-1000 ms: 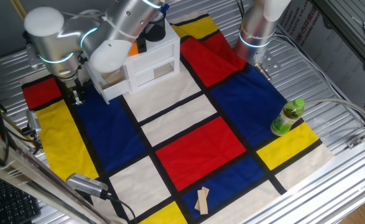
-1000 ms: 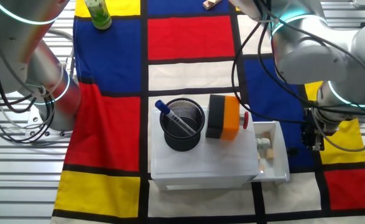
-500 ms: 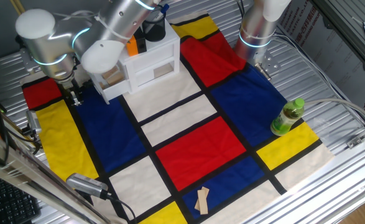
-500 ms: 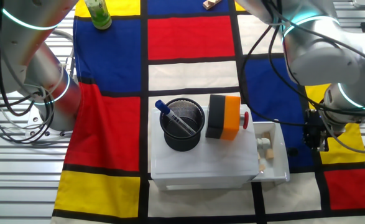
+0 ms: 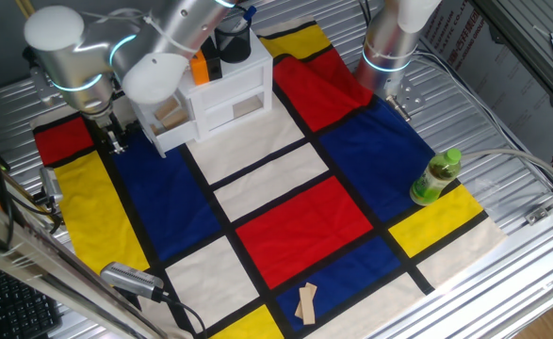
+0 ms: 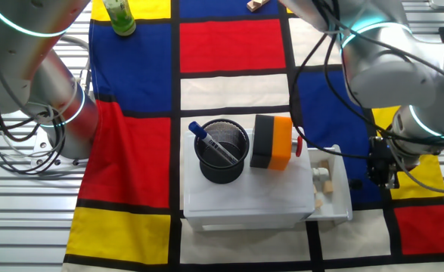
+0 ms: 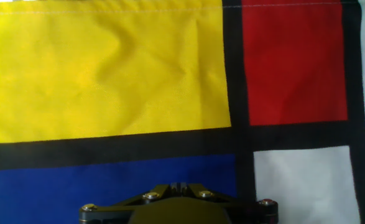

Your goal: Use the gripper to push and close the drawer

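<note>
The white drawer (image 6: 332, 187) stands pulled out of the right side of the white mini cabinet (image 6: 244, 202), with tan wooden pieces inside. In one fixed view the drawer (image 5: 170, 125) juts out at the cabinet's left, partly behind the arm's white wrist. My black gripper (image 6: 380, 168) hangs just right of the drawer, a small gap from its outer end, low over the cloth. It also shows in one fixed view (image 5: 116, 143). In the hand view the gripper (image 7: 179, 186) is shut and empty over blue cloth; the drawer is out of that view.
A black mesh pen cup (image 6: 222, 151) and an orange-and-black object (image 6: 273, 142) stand on the cabinet. A green bottle (image 5: 436, 176) and wooden pieces (image 5: 305, 303) lie far off on the chequered cloth. The other silver arm (image 5: 394, 38) stands at the back.
The arm's elbow and wrist have shifted slightly. The gripper stays beside the drawer's outer end, and the drawer sticks out as far as before.
</note>
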Motion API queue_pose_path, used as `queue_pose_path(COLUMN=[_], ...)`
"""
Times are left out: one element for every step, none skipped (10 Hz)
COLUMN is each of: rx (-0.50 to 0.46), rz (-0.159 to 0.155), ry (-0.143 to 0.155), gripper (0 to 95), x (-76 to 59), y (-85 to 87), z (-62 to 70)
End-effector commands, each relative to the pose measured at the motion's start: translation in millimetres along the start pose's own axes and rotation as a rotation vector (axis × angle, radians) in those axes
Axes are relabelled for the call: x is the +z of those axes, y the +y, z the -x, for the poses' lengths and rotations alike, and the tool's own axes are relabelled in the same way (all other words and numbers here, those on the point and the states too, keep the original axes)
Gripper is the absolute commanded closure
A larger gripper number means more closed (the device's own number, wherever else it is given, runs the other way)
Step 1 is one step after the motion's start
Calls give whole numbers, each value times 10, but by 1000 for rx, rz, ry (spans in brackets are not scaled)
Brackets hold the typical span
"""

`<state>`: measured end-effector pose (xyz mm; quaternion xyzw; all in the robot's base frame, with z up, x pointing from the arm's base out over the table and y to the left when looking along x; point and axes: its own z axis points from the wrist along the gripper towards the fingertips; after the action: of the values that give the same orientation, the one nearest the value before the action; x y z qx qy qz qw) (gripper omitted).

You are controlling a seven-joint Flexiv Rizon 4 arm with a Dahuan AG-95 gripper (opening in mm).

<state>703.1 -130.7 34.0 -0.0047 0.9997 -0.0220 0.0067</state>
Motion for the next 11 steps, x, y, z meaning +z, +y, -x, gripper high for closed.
queue_pose_path(rx=[-9, -11, -14, -17, -20, -27, -31, -33, -36, -36, -36], rz=[4, 7, 4, 5, 6, 4, 4, 5, 6, 6, 9], ry=[2, 4, 5, 5, 6, 8, 11, 11, 11, 9, 9], gripper=[950, 950, 950, 950, 950, 950, 950, 950, 950, 950, 950], x=[-13, -20, -24, -29, -36, -56, -70, -82, -82, -77, -71], y=[-33, -46, -55, -62, -72, -102, -123, -153, -167, -179, -195], z=[8, 7, 6, 3, 0, -13, -23, -39, -48, -59, -71])
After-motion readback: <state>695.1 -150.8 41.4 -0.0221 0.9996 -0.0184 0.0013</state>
